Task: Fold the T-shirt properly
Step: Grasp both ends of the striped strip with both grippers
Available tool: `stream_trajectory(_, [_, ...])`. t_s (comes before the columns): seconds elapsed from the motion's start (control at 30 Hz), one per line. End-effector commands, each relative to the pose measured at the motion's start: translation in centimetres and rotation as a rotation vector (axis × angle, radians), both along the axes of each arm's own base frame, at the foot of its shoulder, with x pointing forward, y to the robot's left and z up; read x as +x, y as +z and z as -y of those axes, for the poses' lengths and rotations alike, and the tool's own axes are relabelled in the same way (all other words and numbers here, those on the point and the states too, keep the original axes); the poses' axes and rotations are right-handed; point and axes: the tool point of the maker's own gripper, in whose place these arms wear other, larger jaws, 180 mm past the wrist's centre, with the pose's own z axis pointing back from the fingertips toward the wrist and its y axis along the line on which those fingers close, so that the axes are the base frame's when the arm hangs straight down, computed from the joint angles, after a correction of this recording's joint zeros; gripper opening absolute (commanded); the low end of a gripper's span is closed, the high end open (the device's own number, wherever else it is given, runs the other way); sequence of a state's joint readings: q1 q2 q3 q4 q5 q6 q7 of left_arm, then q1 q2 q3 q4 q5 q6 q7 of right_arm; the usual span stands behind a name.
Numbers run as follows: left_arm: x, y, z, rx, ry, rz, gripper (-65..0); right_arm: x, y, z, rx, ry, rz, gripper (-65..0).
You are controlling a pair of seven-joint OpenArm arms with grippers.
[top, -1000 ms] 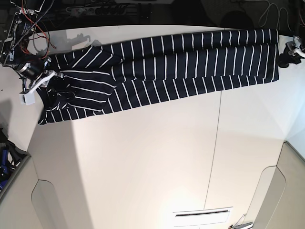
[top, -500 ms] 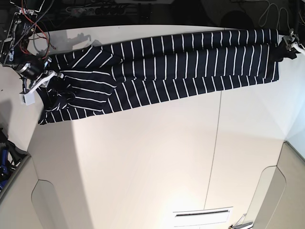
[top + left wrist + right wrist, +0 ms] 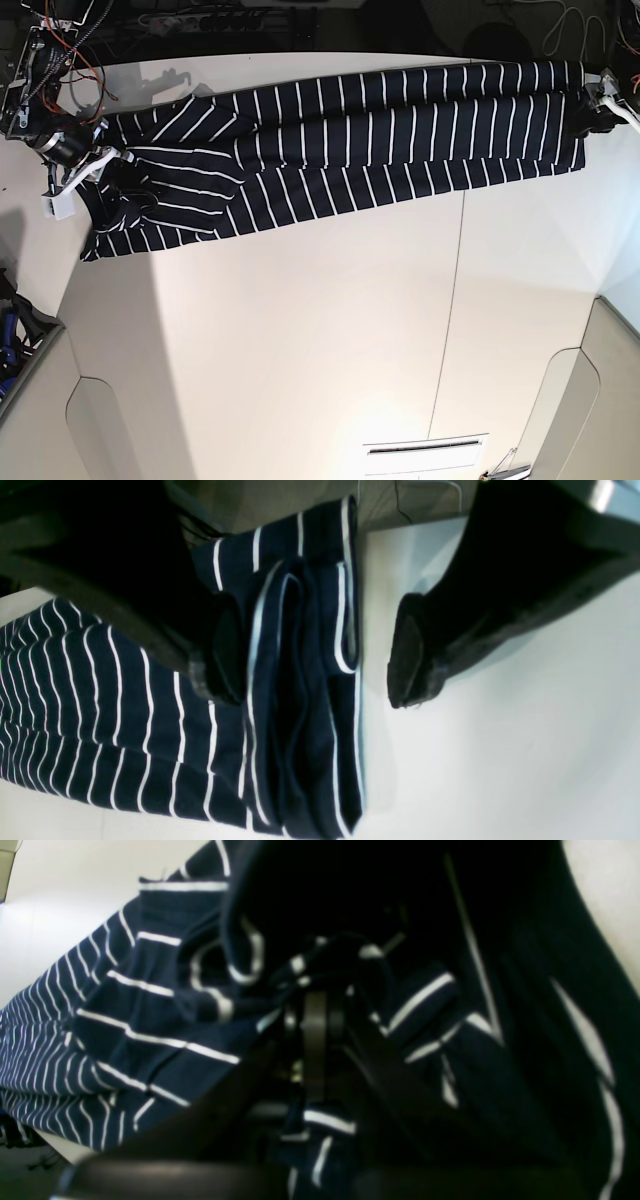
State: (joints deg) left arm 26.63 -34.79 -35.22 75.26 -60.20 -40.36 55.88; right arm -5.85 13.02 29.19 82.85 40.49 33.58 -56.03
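Across the far edge of the desk (image 3: 320, 330) the T-shirt (image 3: 340, 150) was laid out as a long, narrow band, already doubled lengthwise, with one end near each arm. At the end on the base view's right the layered hem was seen stacked in several edges, and the left hand (image 3: 320, 660) was held there with its jaws spread wide, one pad on top of the striped cloth and the other over the bare desk just past the hem, so that nothing was gripped. At the opposite end the fabric was bunched and creased around the right hand (image 3: 315, 1040), whose jaws were closed on a pinch of the T-shirt.

The step in hand was judged to be a re-grasp of the hem end for a crosswise fold. To do it well, all the stacked layers would need to be taken between the pads together, not the top layer alone, since a partial pinch would let the lower layers slide apart. The hold at the bunched end should be kept firm and level so that the band is carried over straight, with the stripes aligned.
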Motion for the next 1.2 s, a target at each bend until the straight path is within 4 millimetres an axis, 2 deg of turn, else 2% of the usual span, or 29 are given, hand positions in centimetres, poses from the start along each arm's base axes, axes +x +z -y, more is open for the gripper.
stream_trajectory(0.0, [-0.9, -0.5, 0.2, 0.013, -0.035, -0.064, -17.7, 0.9, 1.1, 0.5, -0.004, -0.002, 0.042, -65.0])
stream_trajectory(0.27, [-1.9, -2.7, 3.7, -0.038, -0.137, -0.14, -17.7, 0.9, 1.1, 0.5, -0.004, -0.002, 0.042, -65.0])
stream_trajectory(0.4, [-2.3, -3.2, 4.7, -0.051, -0.165, -0.16, -18.3, 0.9, 1.1, 0.5, -0.004, -0.002, 0.042, -65.0])
stream_trajectory(0.43, [-2.3, -3.3, 4.7, -0.052, -0.166, -0.161, -20.4, 0.9, 1.1, 0.5, -0.004, -0.002, 0.042, -65.0])
stream_trajectory(0.5, [-2.2, -3.2, 4.7, -0.05, -0.166, -0.16, -32.0, 0.9, 1.1, 0.5, -0.004, -0.002, 0.042, -65.0])
stream_trajectory(0.6, [-2.2, -3.2, 4.7, -0.051, -0.165, -0.157, -58.4, 0.9, 1.1, 0.5, -0.004, -0.002, 0.042, -65.0])
stream_trajectory(0.63, [-2.0, -3.2, 4.7, -0.05, -0.164, -0.152, -65.0, 0.9, 1.1, 0.5, -0.003, -0.002, 0.042, -65.0])
stream_trajectory(0.77, [-0.1, -2.5, 4.6, -0.044, -0.162, -0.101, -65.0, 1.1, 1.5, 0.2, 0.021, -0.006, 0.055, -65.0])
stream_trajectory(1.07, [7.5, 0.8, 4.5, -0.016, -0.185, 0.05, -65.0, 1.8, 3.1, -0.9, 0.127, -0.012, 0.108, -65.0])
stream_trajectory(1.1, [8.2, 1.1, 4.4, -0.003, -0.188, 0.062, -65.0, 1.9, 3.4, -1.1, 0.137, -0.006, 0.114, -60.0])
stream_trajectory(1.17, [9.3, 1.8, 3.8, 0.034, -0.196, 0.079, -65.0, 2.0, 3.8, -1.2, 0.131, 0.007, 0.122, -45.4])
